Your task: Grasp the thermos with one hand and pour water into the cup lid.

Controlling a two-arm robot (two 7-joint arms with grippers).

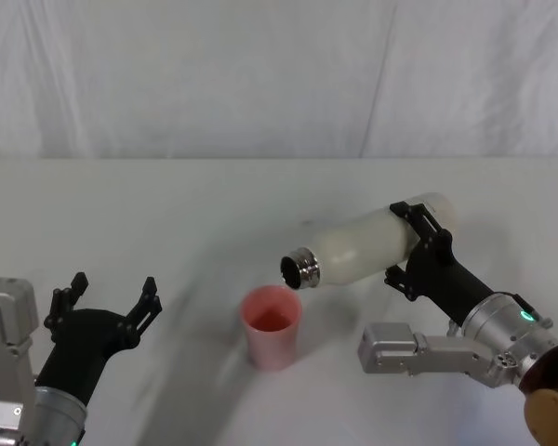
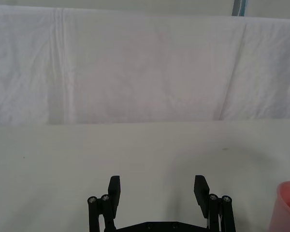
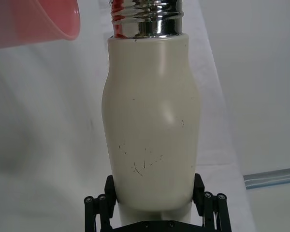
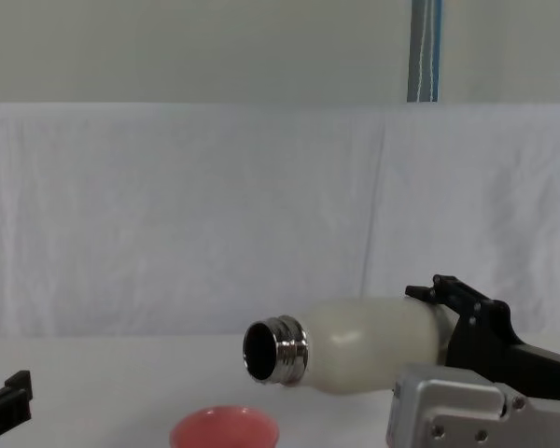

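The cream-white thermos (image 1: pixel 367 245) is held off the table, tipped almost level, its steel neck (image 1: pixel 299 268) pointing left just above the cup lid's rim. My right gripper (image 1: pixel 417 243) is shut on the thermos's lower body; its black fingers (image 3: pixel 199 191) flank the bottle (image 3: pixel 150 116) in the right wrist view. The pink cup lid (image 1: pixel 272 326) stands upright on the table under the open mouth (image 4: pixel 259 348); its rim (image 4: pixel 225 428) shows below in the chest view. No stream of water is visible. My left gripper (image 1: pixel 105 297) hovers open at the near left, holding nothing.
A white cloth hangs as a backdrop (image 4: pixel 215 205) behind the table. The pink cup's edge (image 2: pixel 287 205) sits to one side of my open left gripper (image 2: pixel 158 191).
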